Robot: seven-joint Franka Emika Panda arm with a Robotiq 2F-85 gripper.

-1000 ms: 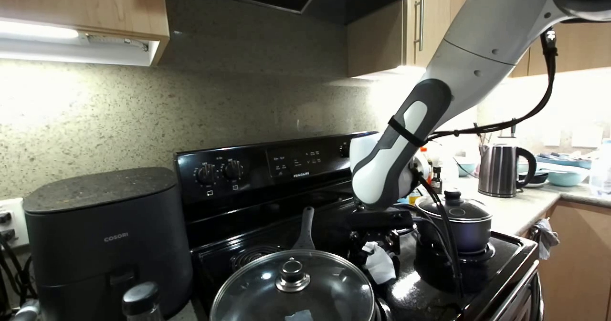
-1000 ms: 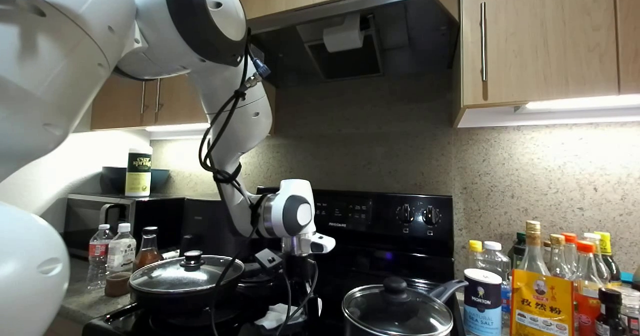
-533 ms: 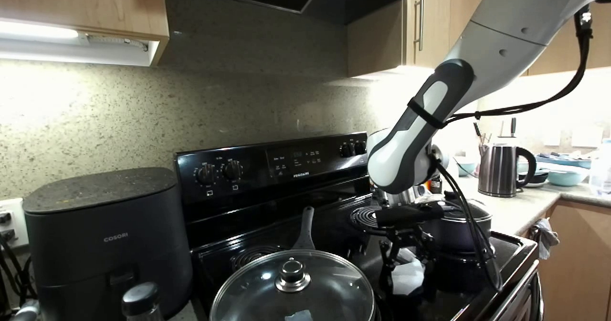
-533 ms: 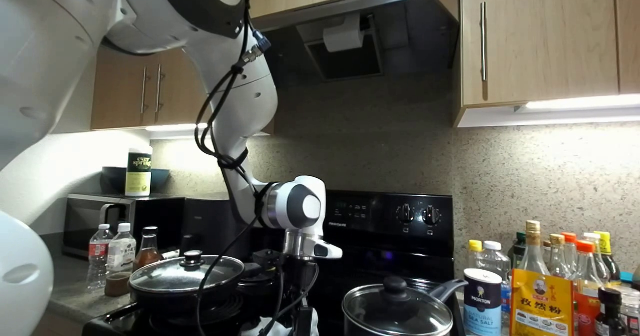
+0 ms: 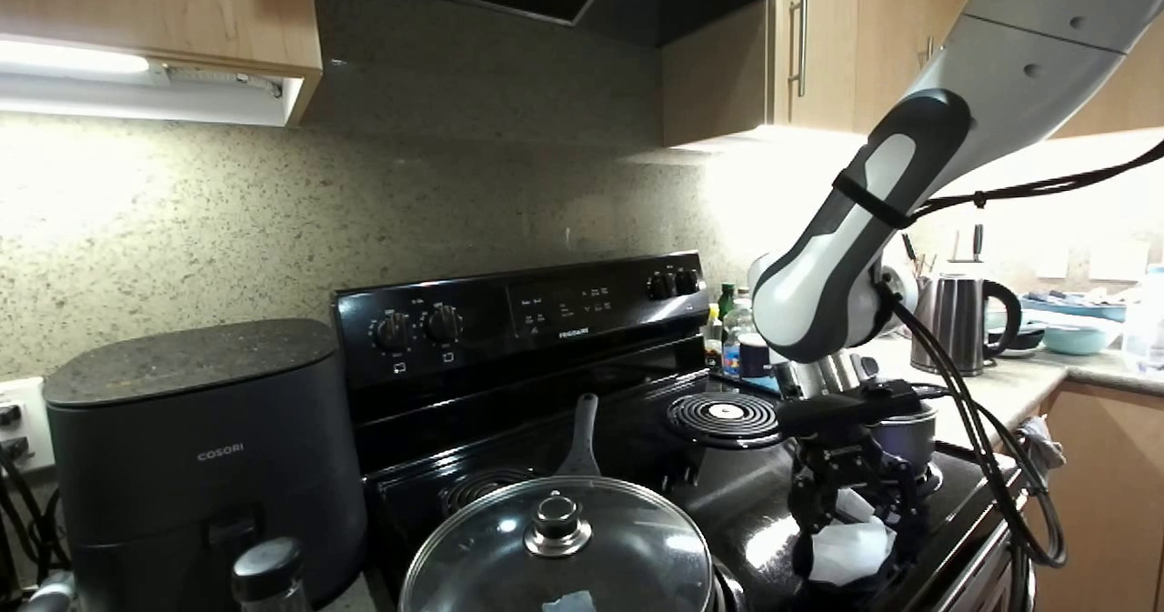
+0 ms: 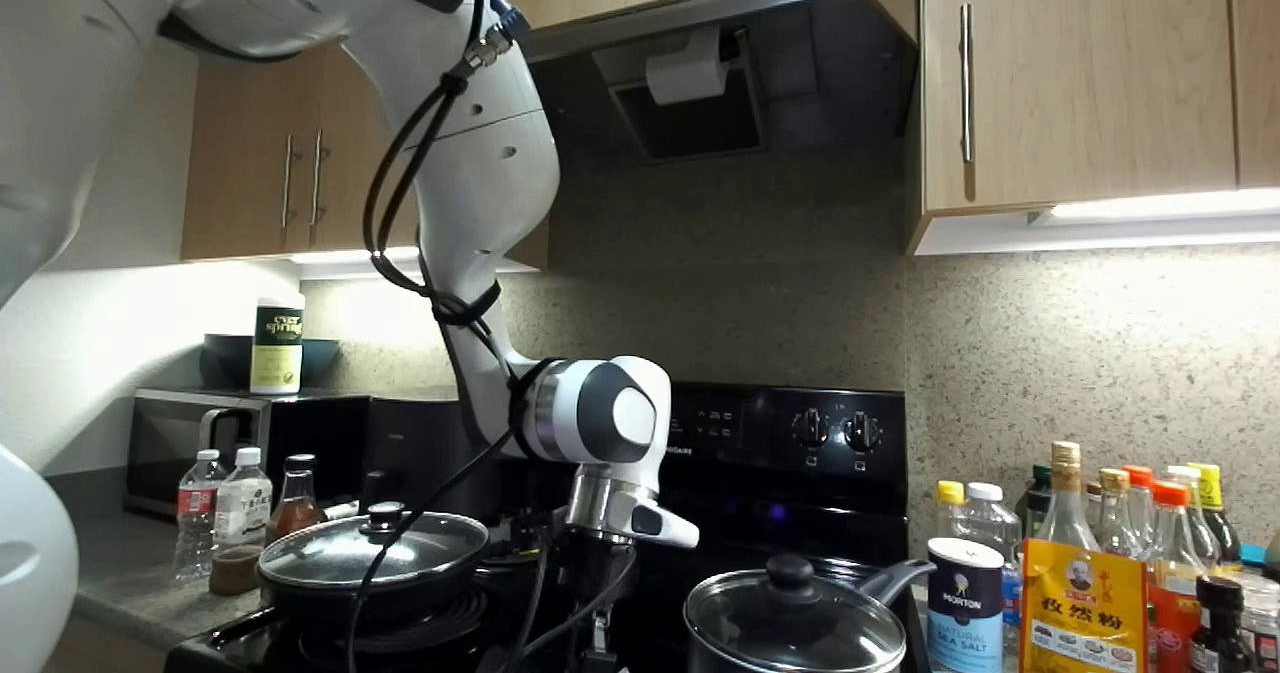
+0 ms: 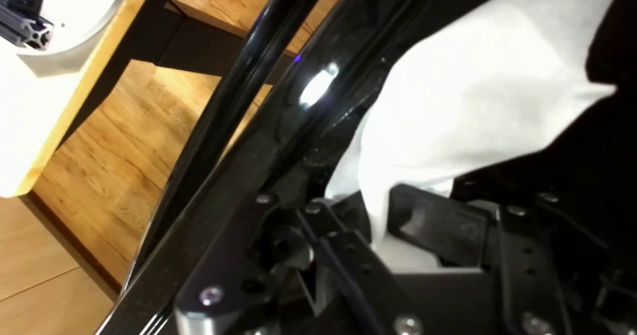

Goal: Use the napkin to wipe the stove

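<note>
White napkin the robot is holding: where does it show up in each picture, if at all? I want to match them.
In an exterior view: the napkin is at lower right, held by the gripper.
In an exterior view with a salt canister at lower right: I can't make the napkin out.
In the wrist view: the napkin spreads across the upper right.
Shared landmark: the glossy black stove is in all three views.

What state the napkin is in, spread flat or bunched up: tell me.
Bunched up: in the wrist view the napkin narrows where the gripper pinches it, its loose part creased.
</note>
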